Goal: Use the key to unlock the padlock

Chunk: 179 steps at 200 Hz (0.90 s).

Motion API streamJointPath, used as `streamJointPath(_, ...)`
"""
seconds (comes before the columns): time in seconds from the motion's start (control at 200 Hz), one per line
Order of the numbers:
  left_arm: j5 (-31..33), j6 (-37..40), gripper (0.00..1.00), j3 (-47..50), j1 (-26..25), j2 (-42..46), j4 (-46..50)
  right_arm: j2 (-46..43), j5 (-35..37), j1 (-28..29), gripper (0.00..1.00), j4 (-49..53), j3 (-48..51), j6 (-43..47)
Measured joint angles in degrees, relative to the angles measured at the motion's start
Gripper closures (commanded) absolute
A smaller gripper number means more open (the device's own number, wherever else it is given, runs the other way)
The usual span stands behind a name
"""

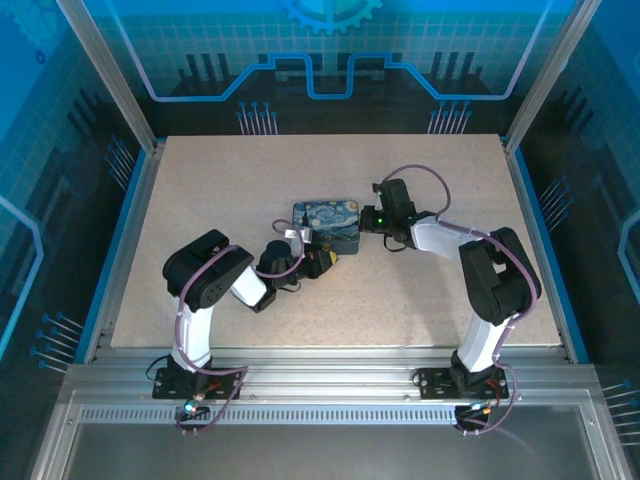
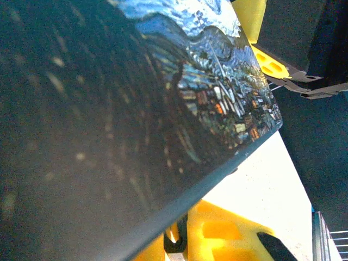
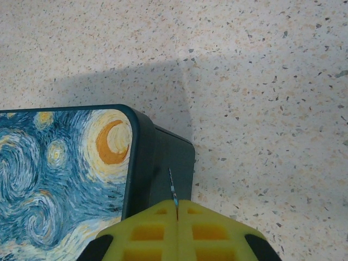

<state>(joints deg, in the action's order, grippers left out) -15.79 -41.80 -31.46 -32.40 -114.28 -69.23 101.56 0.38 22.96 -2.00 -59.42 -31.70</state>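
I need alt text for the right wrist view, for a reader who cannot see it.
The right gripper, yellow fingers closed, holds the thin dark key close to a corner of the blue swirl-painted tin box on a speckled table.

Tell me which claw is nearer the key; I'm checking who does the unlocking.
Right. The right claw pinches the key right of the tin box; the left claw straddles its near edge.
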Motion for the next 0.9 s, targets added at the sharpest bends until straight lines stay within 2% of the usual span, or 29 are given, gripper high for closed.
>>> streamJointPath(0.21,-0.24,-0.9,1.0,-1.29,0.04,4.33,10.45,-1.66,-0.9,-0.57,1.0,0.26,1.86,0.04)
streamJointPath(0.585,-0.09,-1.38,1.0,-13.31,0.07,13.44,42.27,-12.76,-2.67,-3.72,1.0,-0.42,11.47,0.0)
streamJointPath(0.896,-0.11,-1.81,1.0,-18.58,0.07,14.01,51.43,-26.01,-7.8,-5.81,1.0,-1.14,19.32,-0.48)
